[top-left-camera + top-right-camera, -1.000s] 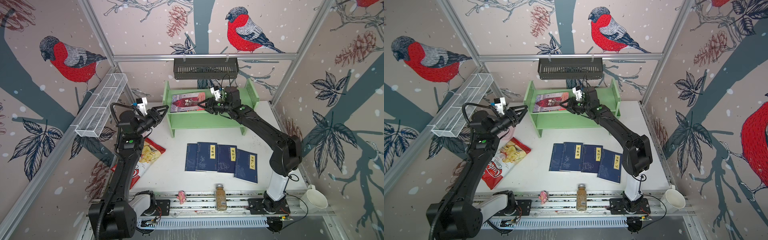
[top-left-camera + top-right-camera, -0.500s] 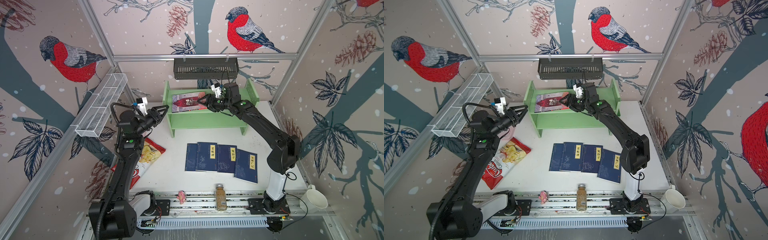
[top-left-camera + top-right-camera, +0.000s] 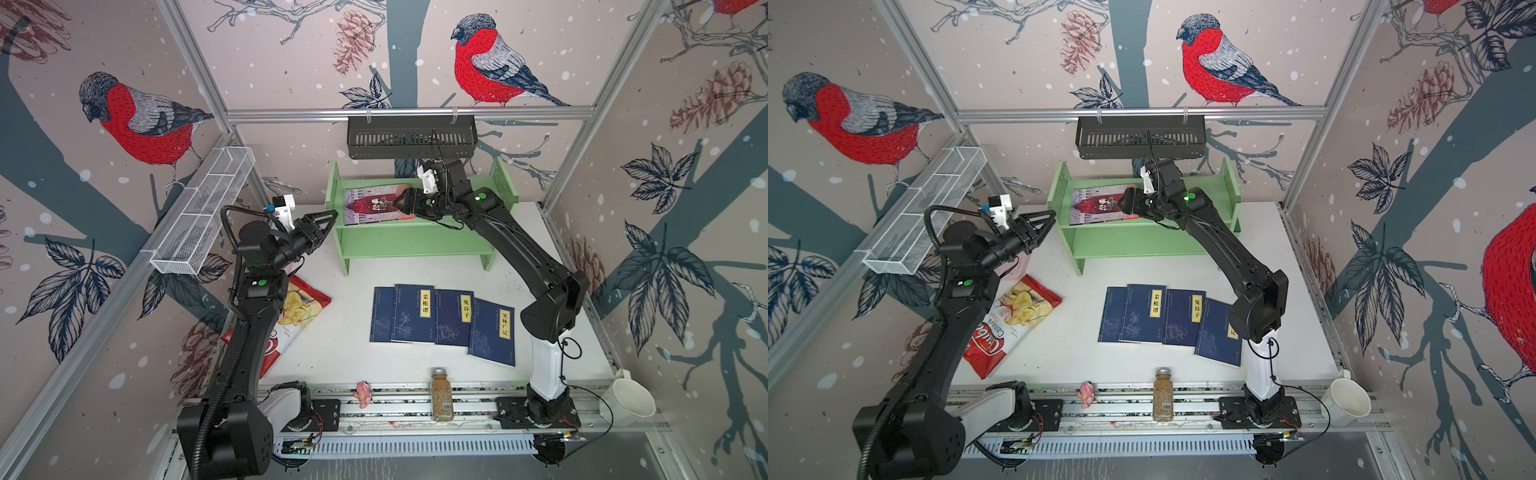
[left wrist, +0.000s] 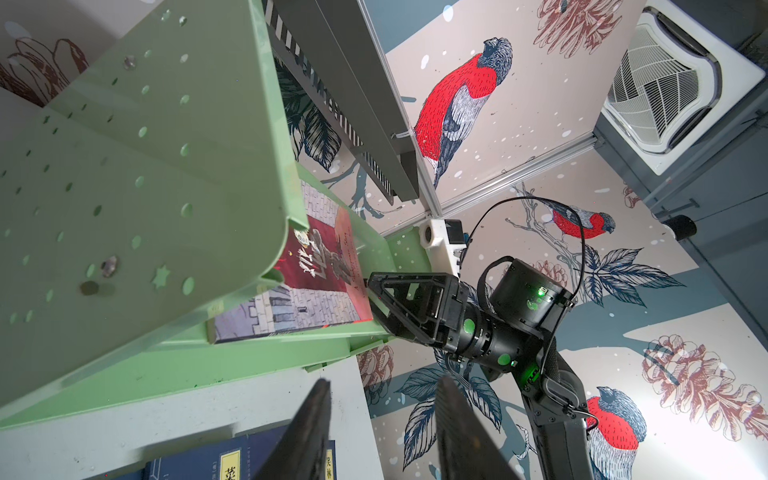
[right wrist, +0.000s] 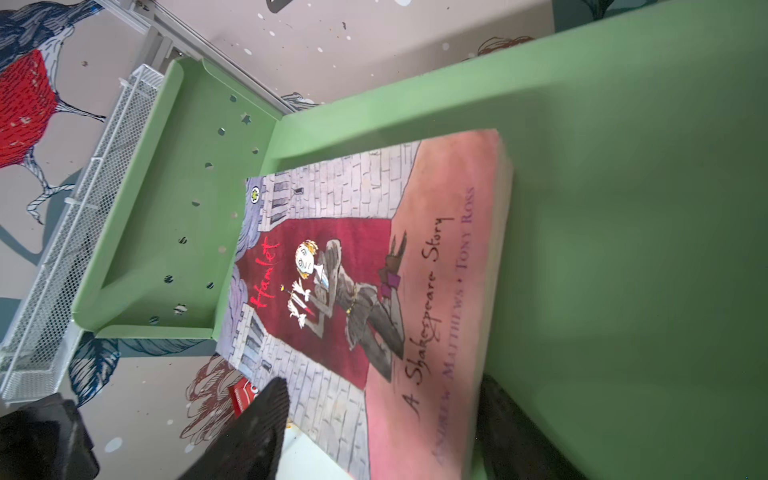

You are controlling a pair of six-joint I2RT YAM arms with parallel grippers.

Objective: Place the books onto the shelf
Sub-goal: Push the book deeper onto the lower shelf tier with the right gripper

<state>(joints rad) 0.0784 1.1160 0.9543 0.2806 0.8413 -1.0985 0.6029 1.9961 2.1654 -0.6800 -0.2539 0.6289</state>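
1. Done: pink-red book (image 3: 372,205) flat on the upper tier of the shelf (image 3: 415,249), toward its 9 o'clock end.
2. Leaves four navy books (image 3: 442,318) fanned on the table (image 3: 345,357), toward 5 o'clock of centre.
3. Against a second ago: right pincer (image 3: 397,203) now spread wide at the book's 3 o'clock edge, no longer pinching it; left pincer (image 3: 330,218) unchanged, half-open, empty.

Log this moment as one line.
right gripper: open at pink-red book flat on shelf upper tier | left gripper: open, empty, beside shelf | four navy books: on table
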